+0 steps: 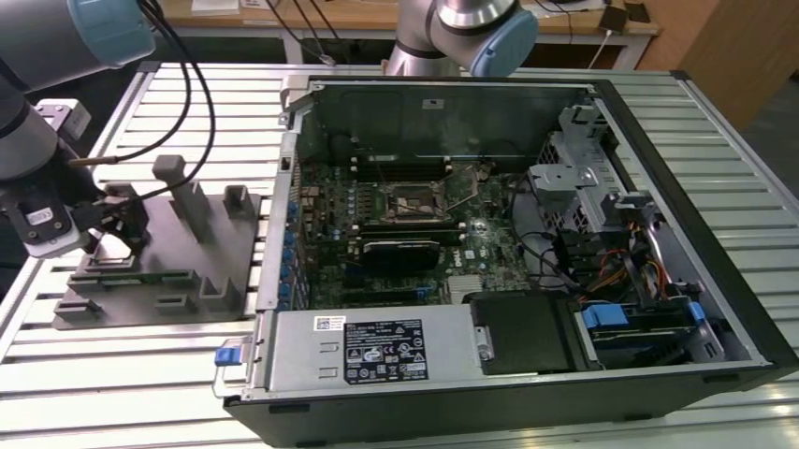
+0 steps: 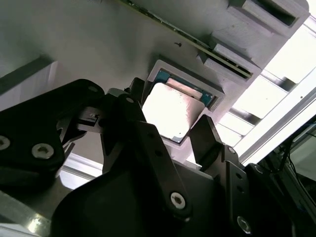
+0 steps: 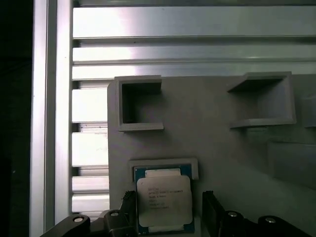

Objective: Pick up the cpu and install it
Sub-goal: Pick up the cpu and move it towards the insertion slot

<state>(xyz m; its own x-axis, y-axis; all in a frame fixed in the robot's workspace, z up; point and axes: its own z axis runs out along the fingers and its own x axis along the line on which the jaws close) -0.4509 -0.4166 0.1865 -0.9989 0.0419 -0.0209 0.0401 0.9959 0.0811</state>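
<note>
**Jaws apart, straddling the cpu in its pocket**

Exterior view: arm lowered over the grey fixture (image 1: pixel 163 271) on the slatted tabletop (image 1: pixel 187 103). Well apart from the open computer case (image 1: pixel 500 234) and its black socket frame (image 1: pixel 418 201).

First wrist view: cpu (image 3: pixel 164 200) lying flat in a framed pocket of the fixture (image 3: pixel 222 148), squarely between the jaws. Jaws apart, not clamped. One finger close beside one edge of the chip, a narrow gap showing on the other side.

Second wrist view: bright metal lid of the cpu (image 2: pixel 170 111) between the two dark fingers (image 2: pixel 207 138), seated in its pale frame.

Handling, as a judgement: probably light and fully rigid, with a slick metal top that offers little friction. Underside likely fragile, so no pressing down or dragging. Best taken by two opposite side edges with a modest squeeze. Best kept level, since a tilted chip could catch on the pocket rim or slip free.
</note>
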